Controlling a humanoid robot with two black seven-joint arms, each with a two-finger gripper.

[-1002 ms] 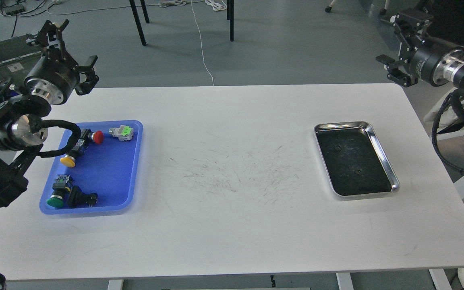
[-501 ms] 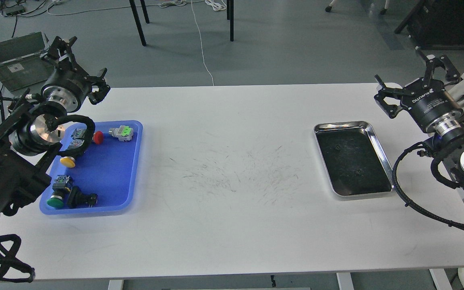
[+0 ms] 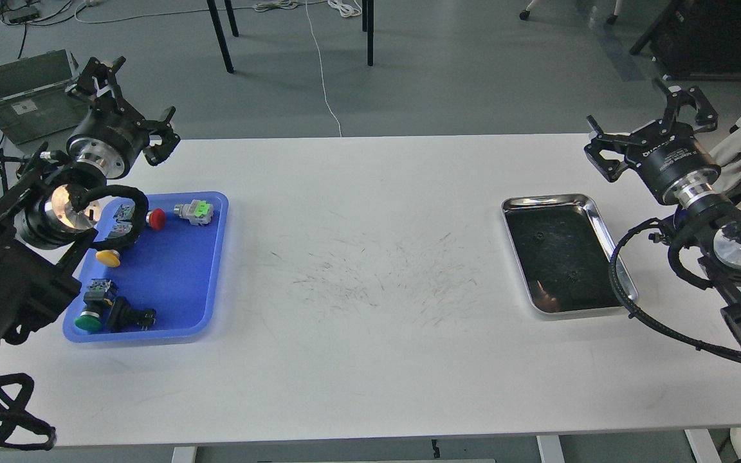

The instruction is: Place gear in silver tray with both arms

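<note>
Left fingers [image 3: 127,90] spread wide, holding nothing, raised over the far-left corner of the worktop [image 3: 370,360]. Right fingers [image 3: 652,125] likewise splayed and empty, hovering just past the far edge of the silver tray [image 3: 605,231].

Silver tray flat on the right side of the worktop, long side running away from the head, dark floor bare apart from reflections. Well apart from the blue tray [image 3: 171,270] at the left.

In the blue tray: red push-button [image 3: 156,219], grey switch with green cap [image 3: 195,211], yellow push-button [image 3: 108,258], green push-button [image 3: 90,321], black switch part [image 3: 129,316]. Left arm cable looped over the tray's far-left corner, partly hiding one part there.

Worktop white, matte, rounded corners, dense dark scuff marks [image 3: 377,276] across the middle between the trays.

Room: grey floor, black chair or table legs [image 3: 219,32] beyond the far edge, white cable [image 3: 322,71] trailing toward the worktop, grey metal box [image 3: 26,96] on the floor far left with a small white label, unreadable. Dark cabinet far right.

White lettering on the right gripper body, seen reversed, not legible.
</note>
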